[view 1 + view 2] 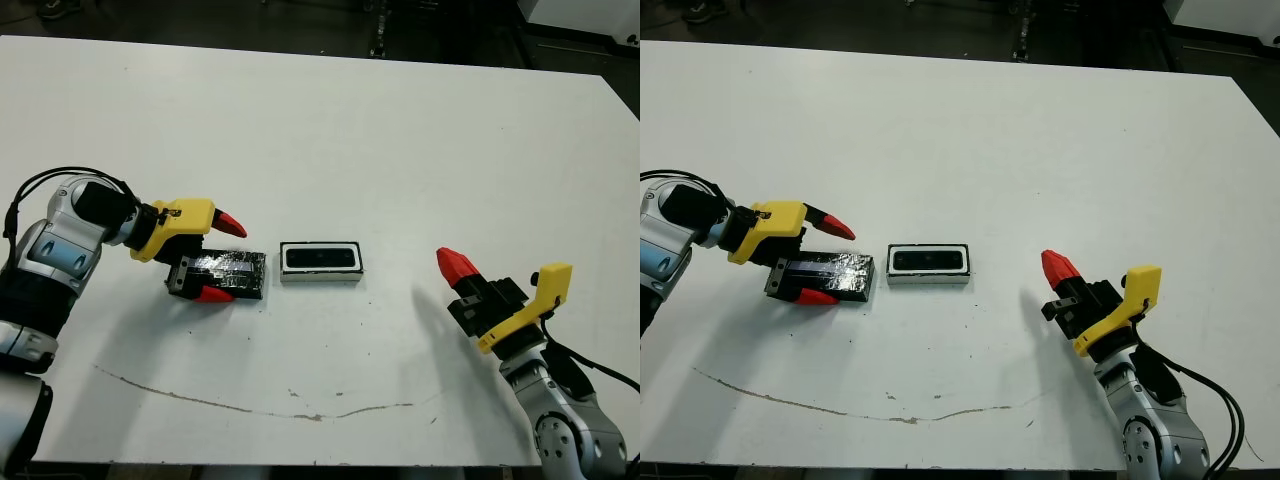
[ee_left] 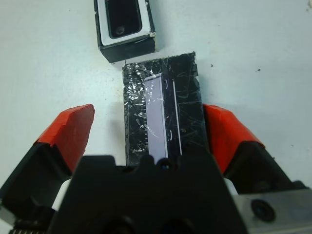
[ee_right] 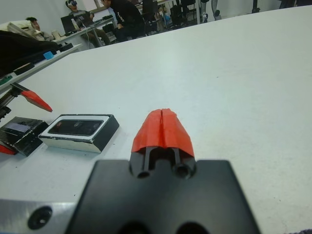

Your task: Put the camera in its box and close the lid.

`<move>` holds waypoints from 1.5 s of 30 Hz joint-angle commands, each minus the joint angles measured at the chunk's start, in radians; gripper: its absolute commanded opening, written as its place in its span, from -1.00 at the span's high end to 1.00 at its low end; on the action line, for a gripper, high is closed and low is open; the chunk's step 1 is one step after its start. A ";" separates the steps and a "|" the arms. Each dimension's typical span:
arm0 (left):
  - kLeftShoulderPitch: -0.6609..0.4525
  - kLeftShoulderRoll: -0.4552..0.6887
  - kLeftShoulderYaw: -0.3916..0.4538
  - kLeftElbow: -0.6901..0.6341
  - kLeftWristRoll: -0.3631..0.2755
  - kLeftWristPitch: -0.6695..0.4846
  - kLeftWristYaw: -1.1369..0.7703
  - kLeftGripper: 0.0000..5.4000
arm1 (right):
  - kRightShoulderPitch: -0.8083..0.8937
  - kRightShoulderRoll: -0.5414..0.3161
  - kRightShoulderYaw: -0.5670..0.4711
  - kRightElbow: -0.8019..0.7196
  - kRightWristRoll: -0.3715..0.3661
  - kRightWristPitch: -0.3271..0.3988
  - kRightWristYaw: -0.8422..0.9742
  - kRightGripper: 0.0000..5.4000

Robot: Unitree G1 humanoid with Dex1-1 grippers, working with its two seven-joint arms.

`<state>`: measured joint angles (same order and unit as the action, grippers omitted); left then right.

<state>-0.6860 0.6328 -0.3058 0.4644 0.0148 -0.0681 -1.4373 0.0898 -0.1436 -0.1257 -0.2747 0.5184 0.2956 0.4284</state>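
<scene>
I am looking down at the white worktop (image 1: 330, 130), where the left end effector (image 1: 216, 258) is straddling the lid (image 1: 228, 275) with its red fingers (image 2: 70, 129) spread; in the left wrist view one fingertip is sitting right against the lid's long edge while the other is standing clear of it, so I am not calling it a pinch. The lid is lying flat, speckled side and pale strip up. Just beside it, toward the right arm, the box (image 1: 321, 264) is resting on the worktop with the camera (image 1: 321, 258) lying inside it (glossy face up). Well apart on the right, the right end effector (image 3: 162, 127) is hovering with its two red fingertips pressed together, holding nothing. People are sitting at desks beyond the worktop (image 3: 122, 17).
</scene>
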 commanded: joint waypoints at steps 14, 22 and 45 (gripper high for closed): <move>-0.001 0.035 -0.079 -0.032 0.046 0.113 -0.045 -0.50 | 0.015 -0.010 -0.005 0.000 0.003 0.008 -0.007 1.00; -0.022 0.044 -0.127 -0.012 0.084 0.077 -0.058 -0.17 | 0.016 -0.011 -0.003 0.007 -0.003 -0.008 0.001 1.00; 0.068 -0.024 0.142 -0.188 -0.110 0.344 0.282 -0.17 | 0.026 -0.007 0.011 0.010 -0.015 -0.016 -0.004 1.00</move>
<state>-0.6259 0.6222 -0.1899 0.3000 -0.0683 0.2159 -1.1750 0.1037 -0.1452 -0.1122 -0.2742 0.5127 0.2931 0.4246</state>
